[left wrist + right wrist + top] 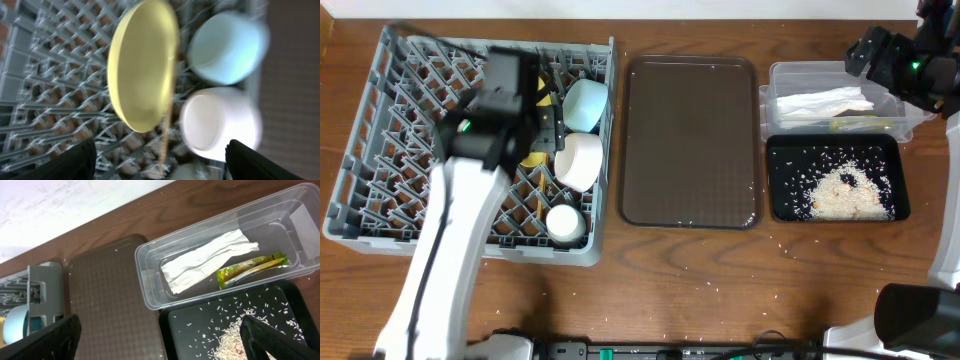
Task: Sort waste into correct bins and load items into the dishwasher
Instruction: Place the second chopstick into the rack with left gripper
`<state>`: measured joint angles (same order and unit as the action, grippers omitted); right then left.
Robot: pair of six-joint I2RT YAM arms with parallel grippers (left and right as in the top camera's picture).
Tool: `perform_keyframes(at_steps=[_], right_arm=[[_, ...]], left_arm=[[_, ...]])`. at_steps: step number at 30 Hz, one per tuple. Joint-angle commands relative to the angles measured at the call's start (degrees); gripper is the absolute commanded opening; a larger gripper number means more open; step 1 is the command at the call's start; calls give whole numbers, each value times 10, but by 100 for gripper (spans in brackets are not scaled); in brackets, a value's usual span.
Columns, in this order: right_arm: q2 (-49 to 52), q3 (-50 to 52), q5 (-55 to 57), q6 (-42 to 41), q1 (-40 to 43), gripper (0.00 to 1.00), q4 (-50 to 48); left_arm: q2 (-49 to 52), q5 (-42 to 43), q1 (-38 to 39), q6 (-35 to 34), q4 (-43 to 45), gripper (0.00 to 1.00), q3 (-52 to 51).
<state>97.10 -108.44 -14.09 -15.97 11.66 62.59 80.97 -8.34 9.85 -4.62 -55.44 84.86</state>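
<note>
Yellow plate (144, 65) beside blue bowl (227, 47)

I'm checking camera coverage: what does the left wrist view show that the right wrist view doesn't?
Only left wrist: the white bowl and a thin wooden chopstick by the yellow plate. Only right wrist: the clear tub holding the white napkin and yellow-green chopstick sleeve, and the black tray with rice grains. Both: the grey dish rack, the light blue bowl in it, and the yellow plate propped on edge among the pegs, just a sliver of it in the right wrist view. The brown serving tray is plain in the right wrist view; a blurred brown strip in the left may be it.
</note>
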Motion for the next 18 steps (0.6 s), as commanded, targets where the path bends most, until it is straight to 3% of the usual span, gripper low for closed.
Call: perform_keyframes(at_steps=[1,12,18], right_arm=[[0,-2,2,-3,-1,99,1],[0,-2,2,-3,-1,99,1],[0,-2,2,-3,-1,99,1]], left_arm=[[-35,74,-2,-2,-3,84,4],[-87,62,-2,-1,-52,90,4],[-89,62,-2,-5,-26,91,-2]])
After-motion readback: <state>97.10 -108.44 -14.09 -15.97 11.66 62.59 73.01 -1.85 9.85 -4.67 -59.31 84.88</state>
